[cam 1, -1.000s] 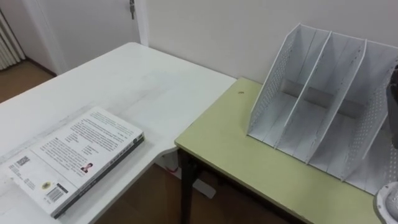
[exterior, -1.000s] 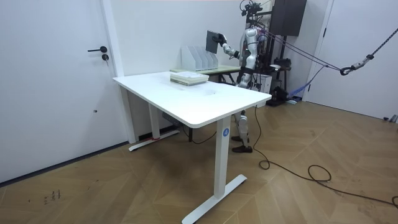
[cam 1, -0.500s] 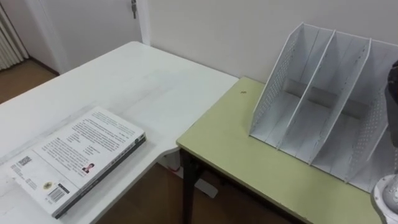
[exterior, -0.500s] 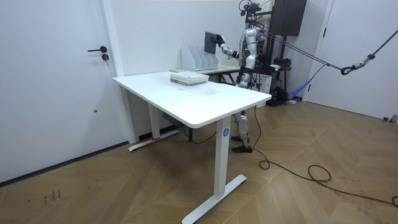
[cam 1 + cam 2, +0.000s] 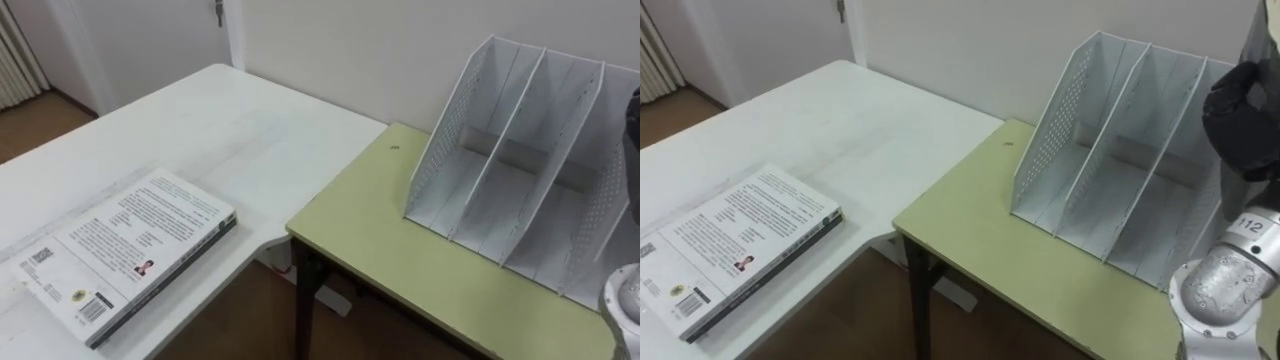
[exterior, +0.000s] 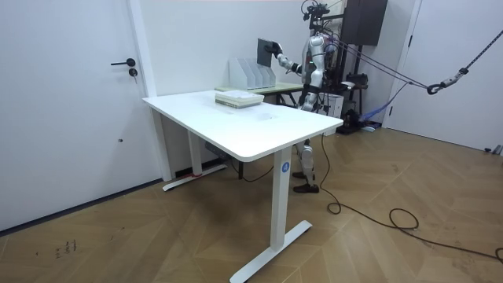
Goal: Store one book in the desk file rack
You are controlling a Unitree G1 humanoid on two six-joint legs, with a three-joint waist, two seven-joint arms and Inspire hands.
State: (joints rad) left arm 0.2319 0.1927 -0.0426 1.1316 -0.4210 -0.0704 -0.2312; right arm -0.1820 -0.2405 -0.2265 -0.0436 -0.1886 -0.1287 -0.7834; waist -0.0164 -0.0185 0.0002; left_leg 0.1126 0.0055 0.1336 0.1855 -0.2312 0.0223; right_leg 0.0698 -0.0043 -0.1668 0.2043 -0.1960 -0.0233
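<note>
- Room view: the robot stands at the green surface (image 5: pixel 1040 270), on the room view's right of it, with one arm stretched toward the file rack (image 5: pixel 1048 135).
- The right hand (image 5: pixel 1238 118) is raised, its fingers clasped on a dark book (image 6: pixel 267 49), which is held upright in the air above the rack and clear of it.
- The rack stands along the far edge of the green surface, by the wall, its slots open.
- A second book (image 5: pixel 735 245) lies flat on the white surface (image 5: pixel 840 110), close to the edge nearest the robot.
</note>
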